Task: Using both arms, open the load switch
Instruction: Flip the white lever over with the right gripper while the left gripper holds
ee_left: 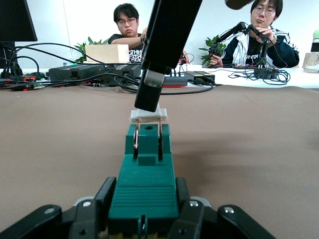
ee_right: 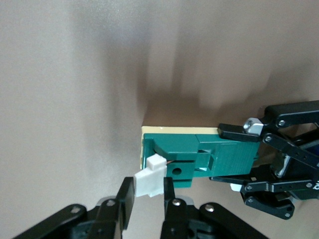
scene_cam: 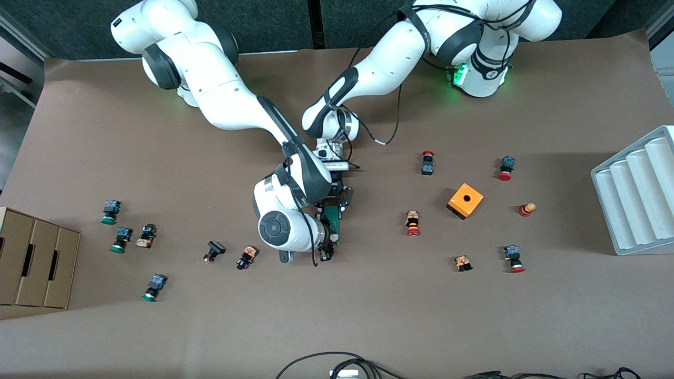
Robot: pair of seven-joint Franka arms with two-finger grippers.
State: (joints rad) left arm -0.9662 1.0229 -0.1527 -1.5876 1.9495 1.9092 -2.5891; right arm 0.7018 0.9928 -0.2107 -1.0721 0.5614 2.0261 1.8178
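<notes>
We see the load switch (scene_cam: 333, 217) mid-table, at 9 o'clock from the orange cube (scene_cam: 465, 200). The left gripper (ee_left: 144, 219) clamps its green body at one end, jaws pressed to its sides. The right gripper (ee_right: 147, 196) has its jaws part open around the white piece (ee_right: 149, 180) at the other end.

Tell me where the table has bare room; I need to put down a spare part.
Free: the wide strip along the table edge nearest the front camera, and the stretch between the cardboard box and the right arm's base. Crowded: around the orange cube with its red pushbuttons, and mid-table, where both end effectors are at the green switch.
</notes>
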